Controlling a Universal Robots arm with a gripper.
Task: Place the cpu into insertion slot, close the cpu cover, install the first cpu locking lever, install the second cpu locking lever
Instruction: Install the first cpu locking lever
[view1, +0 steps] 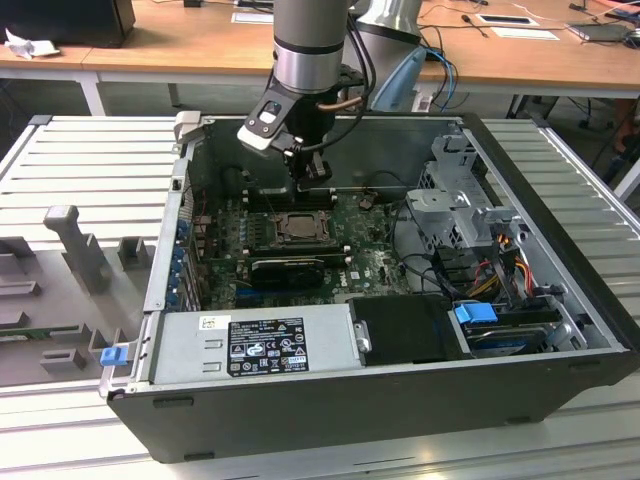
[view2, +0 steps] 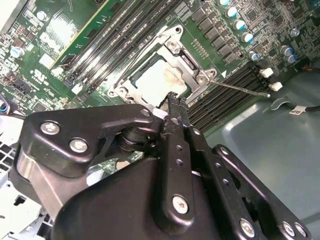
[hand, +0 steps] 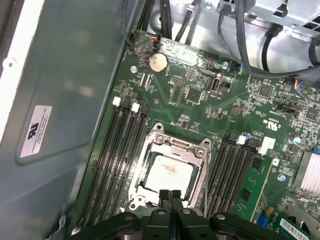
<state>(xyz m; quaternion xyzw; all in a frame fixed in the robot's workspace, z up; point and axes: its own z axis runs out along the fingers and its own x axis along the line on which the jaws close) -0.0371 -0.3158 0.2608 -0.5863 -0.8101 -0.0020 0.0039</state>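
The cpu (hand: 170, 172) lies flat in the insertion slot (view2: 136, 74), silver top face up with a pale smear on it. It also shows in the second wrist view (view2: 155, 80). The cpu cover (hand: 175, 146) lies down around it as a silver frame (view2: 182, 55). One thin wire locking lever (view2: 240, 88) sticks out sideways from a socket corner, over the memory slots. My gripper (hand: 171, 195) hangs just above the socket, fingers shut together and holding nothing. In the exterior view the gripper (view1: 315, 185) is directly over the socket (view1: 298, 228) inside the open case.
Long black memory slots (hand: 117, 150) flank the socket on both sides (hand: 227, 170). A black graphics card (view1: 285, 268) sits in front of it, and a power supply (view1: 255, 340) in front of that. The drive cage (view1: 460, 200) and cables stand at the exterior view's right. The case wall (hand: 60, 100) is close by.
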